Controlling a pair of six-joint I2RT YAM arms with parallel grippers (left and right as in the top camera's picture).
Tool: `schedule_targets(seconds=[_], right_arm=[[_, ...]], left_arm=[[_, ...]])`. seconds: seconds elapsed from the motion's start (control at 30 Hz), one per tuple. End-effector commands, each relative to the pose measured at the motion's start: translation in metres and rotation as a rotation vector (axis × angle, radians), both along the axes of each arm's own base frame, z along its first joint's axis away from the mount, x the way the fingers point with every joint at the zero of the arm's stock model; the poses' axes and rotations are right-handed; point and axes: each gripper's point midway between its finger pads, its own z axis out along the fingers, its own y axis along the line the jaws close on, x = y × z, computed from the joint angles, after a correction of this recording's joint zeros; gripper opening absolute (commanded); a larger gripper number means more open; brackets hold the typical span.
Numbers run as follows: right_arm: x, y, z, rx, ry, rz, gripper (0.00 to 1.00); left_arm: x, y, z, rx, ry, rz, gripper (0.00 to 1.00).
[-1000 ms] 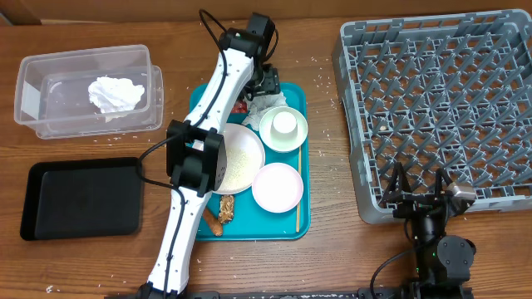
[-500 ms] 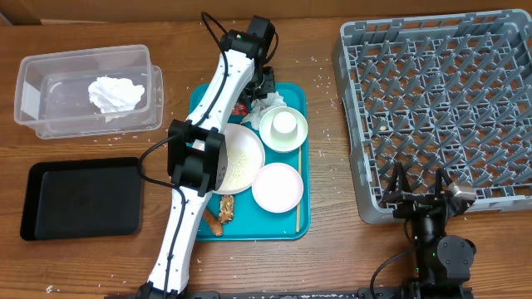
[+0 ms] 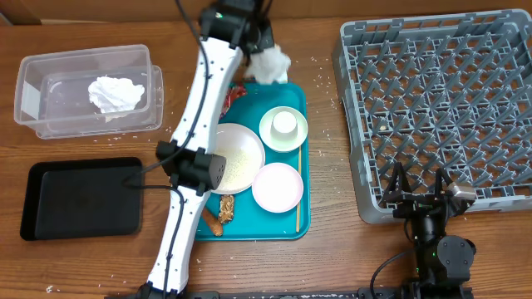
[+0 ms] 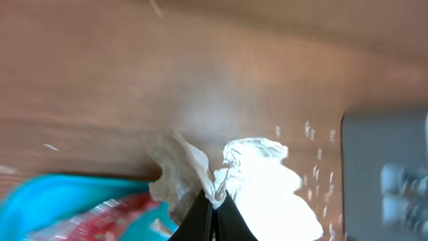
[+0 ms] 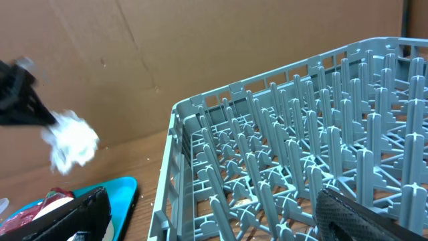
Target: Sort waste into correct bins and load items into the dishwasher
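Closest, by the near right corner of the tabletop: right gripper, fingers spread wide, nothing between them, parked at the near rim of the large square grey plastic dish rack. No shift there over the last second, and no dish in the rack yet.

Toward the near left corner: shallow black rectangular tray, bare.

Mid-tabletop, on the teal serving tray: small brown food chunk and orange carrot-like stick at the near end. Then the pale-pink small bowl, the large flat white plate dusted with loose white rice grains, and the second white bowl with the small white cup inside. All in the same places as a second ago.

At that tray's far end: small red wrapper, now uncovered.

Toward the far left corner: clear plastic rectangular tub, one crumpled white napkin wad already inside.

Farthest, close to the far edge: the real change. Left gripper, down on the teal tray's far end a second ago, now raised and drawn back past it. Clamped tight on a crumpled white paper napkin, hanging clear of the tray above bare wood. Pick-up done, then. Likely next: a carry leftward to the clear tub, to join the wad. Left to sort: wrapper, food scraps, rice. Dish loading not yet begun.
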Motion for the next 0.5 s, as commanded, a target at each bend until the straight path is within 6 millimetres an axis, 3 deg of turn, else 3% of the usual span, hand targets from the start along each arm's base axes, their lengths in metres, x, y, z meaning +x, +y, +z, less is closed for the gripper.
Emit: schedule_targets(seconds=[0.0,0.17,0.33,0.47], right_arm=[[0.0,-0.001,-0.001,-0.002,-0.006,-0.006,1.0],[0.0,-0.001,-0.001,-0.002,-0.006,-0.006,1.0],[0.0,-0.001,-0.001,-0.002,-0.006,-0.006,1.0],[0.0,-0.001,-0.001,-0.002,-0.006,-0.006,1.0]], left_arm=[[0.01,0.072,0.06,0.055,-0.149,0.246,0.04],[0.011,0.137,0.069,0.077,-0.161,0.411,0.04],[0.005,0.19,0.062,0.054,-0.123,0.563,0.04],[-0.012,0.237,0.052,0.055,-0.059,0.689,0.04]])
